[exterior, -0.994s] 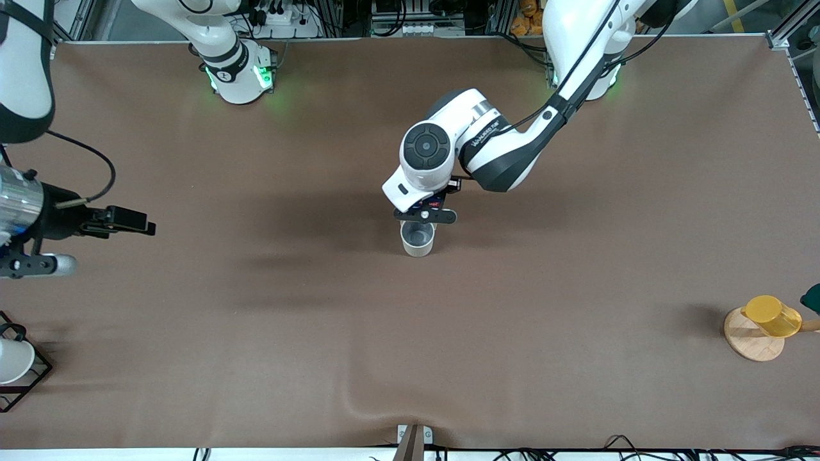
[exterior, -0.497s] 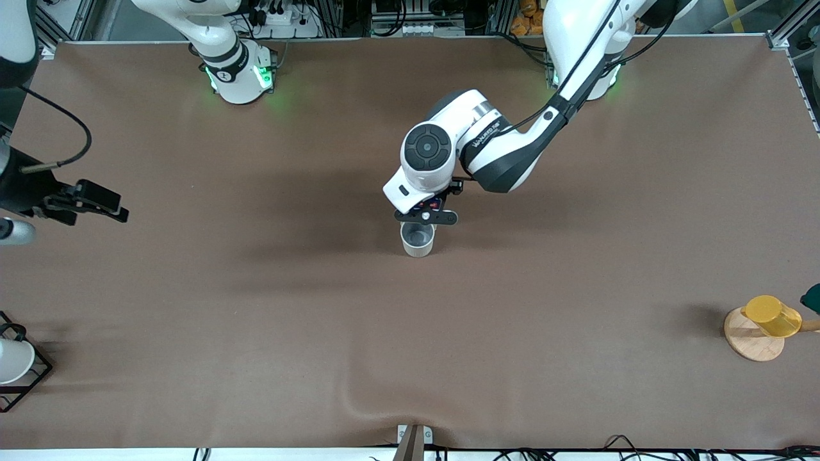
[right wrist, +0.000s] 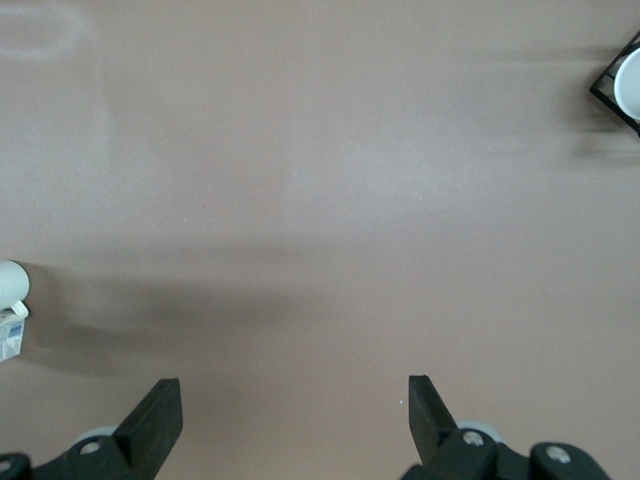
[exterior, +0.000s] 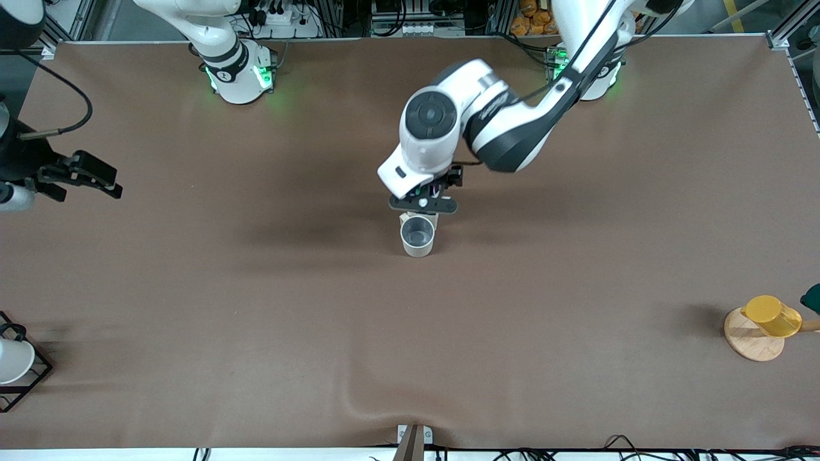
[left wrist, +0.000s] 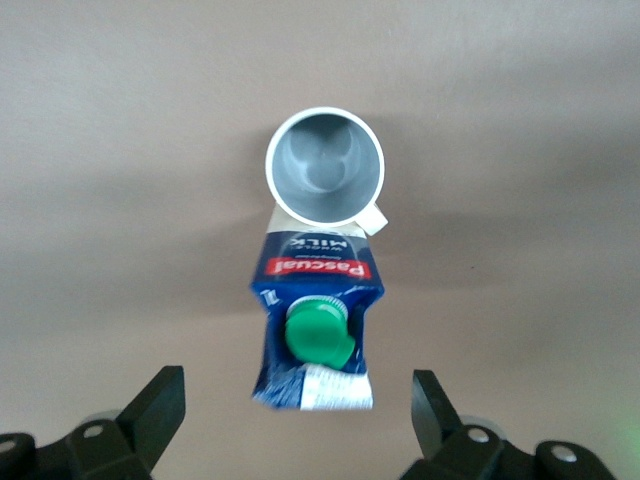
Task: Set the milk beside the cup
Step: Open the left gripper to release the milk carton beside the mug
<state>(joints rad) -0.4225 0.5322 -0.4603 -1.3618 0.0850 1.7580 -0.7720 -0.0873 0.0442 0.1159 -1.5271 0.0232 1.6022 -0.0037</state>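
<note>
The milk (left wrist: 315,320), a dark blue carton with a green cap and red label, stands upright on the brown table, touching or almost touching the grey-beige cup (left wrist: 325,165). The cup's small handle points toward the carton. My left gripper (left wrist: 298,410) is open and empty, raised above the milk with one finger on each side and clear of it. In the front view the left gripper (exterior: 423,205) hides the milk and sits just above the cup (exterior: 417,237). My right gripper (exterior: 83,174) is open and empty over the right arm's end of the table, and also shows in its wrist view (right wrist: 295,410).
A yellow cup on a wooden stand (exterior: 762,326) is at the left arm's end, near the front camera. A white cup in a black wire rack (exterior: 13,365) is at the right arm's end. The table cloth has a fold (exterior: 359,403) near the front edge.
My left gripper has risen off the milk, which stays beside the cup. My right gripper has drawn back toward the right arm's end of the table.
</note>
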